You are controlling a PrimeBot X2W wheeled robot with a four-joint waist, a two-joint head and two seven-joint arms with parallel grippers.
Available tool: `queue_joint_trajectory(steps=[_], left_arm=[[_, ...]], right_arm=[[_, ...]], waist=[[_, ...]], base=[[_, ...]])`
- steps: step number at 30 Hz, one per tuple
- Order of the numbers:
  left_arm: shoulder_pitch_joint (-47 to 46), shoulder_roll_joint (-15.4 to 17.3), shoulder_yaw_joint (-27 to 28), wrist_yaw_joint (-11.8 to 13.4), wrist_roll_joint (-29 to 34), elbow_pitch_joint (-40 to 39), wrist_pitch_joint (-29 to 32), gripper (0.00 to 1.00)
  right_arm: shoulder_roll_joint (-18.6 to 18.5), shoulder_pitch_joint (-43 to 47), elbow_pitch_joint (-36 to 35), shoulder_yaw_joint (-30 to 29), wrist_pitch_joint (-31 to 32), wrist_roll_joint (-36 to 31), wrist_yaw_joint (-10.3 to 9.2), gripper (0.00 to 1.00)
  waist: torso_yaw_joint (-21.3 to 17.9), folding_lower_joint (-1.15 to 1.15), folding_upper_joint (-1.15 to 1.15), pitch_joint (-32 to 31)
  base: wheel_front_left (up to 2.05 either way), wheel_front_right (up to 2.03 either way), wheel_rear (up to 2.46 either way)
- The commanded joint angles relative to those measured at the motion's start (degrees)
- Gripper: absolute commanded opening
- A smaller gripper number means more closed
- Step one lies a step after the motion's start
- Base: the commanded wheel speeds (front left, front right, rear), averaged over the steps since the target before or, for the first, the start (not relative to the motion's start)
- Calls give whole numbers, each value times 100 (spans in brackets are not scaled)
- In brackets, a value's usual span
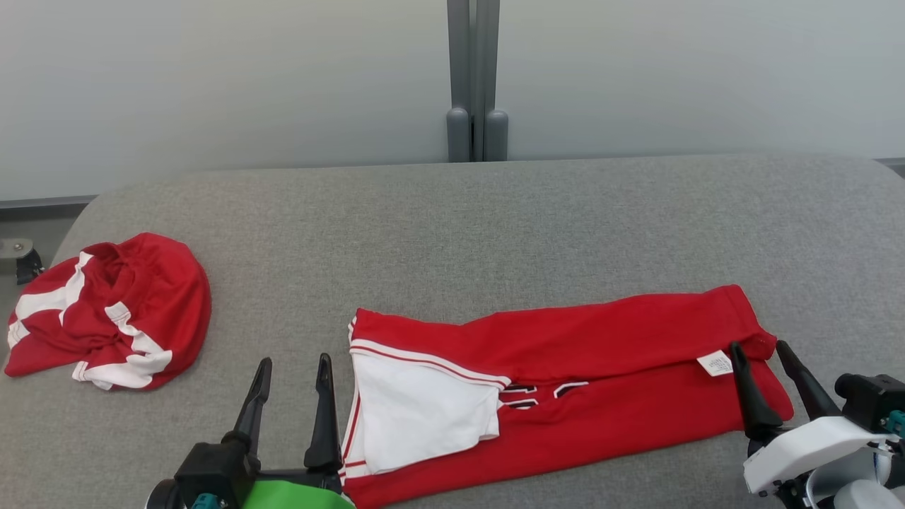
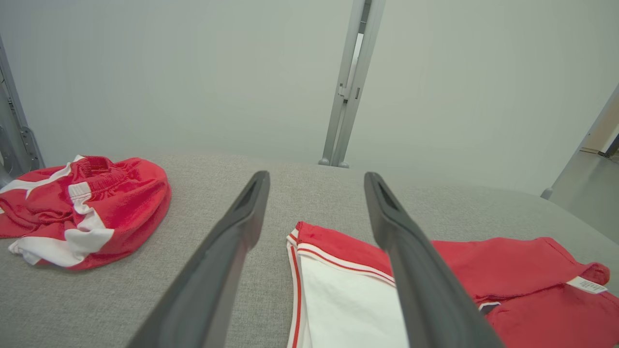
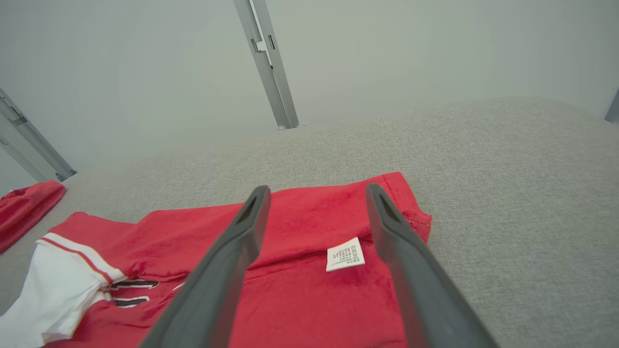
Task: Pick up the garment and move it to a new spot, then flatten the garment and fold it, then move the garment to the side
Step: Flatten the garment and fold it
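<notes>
Mia: Where was the long red cloth garment (image 1: 608,339) with the white side panel (image 1: 417,410)?

Tom: It lay folded into a long strip on the grey fabric worktop (image 1: 495,226), near the front edge, right before the robot. The white side panel was at its left end. A small white square label (image 1: 715,363) was near its right end. Some black marks (image 1: 522,404) peeked out in the middle.

Mia: How was the left tool (image 1: 295,360)?

Tom: Its two dark fingers stood wide apart, and nothing was between them. It was at the garment's left end. Its inner finger was just beside the edge of the white panel, and the other finger was over bare worktop.

Mia: And the right tool (image 1: 758,346)?

Tom: That one was spread wide too, and it held nothing. It was over the garment's right end. In the right wrist view the label sat between its two fingers. One could not tell if the fingertips touched the cloth.

Mia: Was anything else on the worktop?

Tom: Yes. A crumpled red and white cloth bundle (image 1: 113,311) sat at the far left, well apart from the folded garment. Behind the worktop a grey metal post (image 1: 475,78) stood against a pale wall (image 1: 212,85).
</notes>
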Motion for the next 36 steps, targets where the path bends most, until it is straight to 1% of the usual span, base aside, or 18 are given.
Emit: queue_joint_trajectory(steps=[1, 4, 6, 10, 12, 15, 18, 22, 25, 29, 33, 36], left_arm=[[87, -86, 150, -92, 223, 59, -18, 100], [185, -334, 424, -287, 801, 201, -19, 100], [243, -478, 529, -444, 1077, 274, -18, 100], [335, -710, 700, -765, 1489, 322, -19, 100], [397, -800, 760, -875, 1662, 321, -19, 100], [471, -915, 823, -982, 1885, 283, -19, 100], [529, -1011, 862, -1063, 2051, 262, -19, 100], [587, -1126, 840, -1193, 2226, 293, -19, 100], [532, -1180, 810, -1288, 2315, 303, -19, 100], [413, -1244, 803, -1402, 2334, 333, -20, 100], [349, -1281, 823, -1480, 2340, 368, -20, 100], [304, -1301, 835, -1499, 2342, 374, -20, 100]], right_arm=[[72, 70, 47, -7, -50, -60, -8, 100], [219, 137, 119, -23, -87, -126, -9, 100], [294, 166, 109, -80, -83, -165, -9, 100], [410, 262, 132, -204, -84, -201, -9, 100], [409, 274, 229, -313, -84, -222, -9, 100], [467, 205, 615, -652, -71, -127, -9, 100], [498, -30, 1058, -1111, 116, -12, -8, 100], [264, -322, 1584, -1505, 450, -163, -8, 100], [61, -644, 1911, -1707, 791, -393, -8, 100], [-120, -958, 2227, -1740, 1131, -664, -8, 100], [-76, -1095, 2613, -1707, 1420, -784, -9, 100], [69, -1109, 2857, -1637, 1600, -769, -7, 100]], waist=[[46, 1, 0, -74], [104, 1, 0, -102], [148, 1, 0, -98], [276, 1, 0, -60], [352, 1, 0, -27], [480, 1, 0, 23], [657, 1, 0, 83], [845, 1, 0, 193], [940, 1, 0, 363], [1031, 1, 0, 547], [1085, 1, 0, 611], [1101, 1, 0, 644]], base=[[0, 0, 0], [0, 0, 0], [0, 0, 0], [0, 0, 0], [0, 0, 0], [0, 0, 0], [0, 0, 0], [0, 0, 0], [0, 0, 0], [0, 0, 0], [0, 0, 0], [0, 0, 0]])
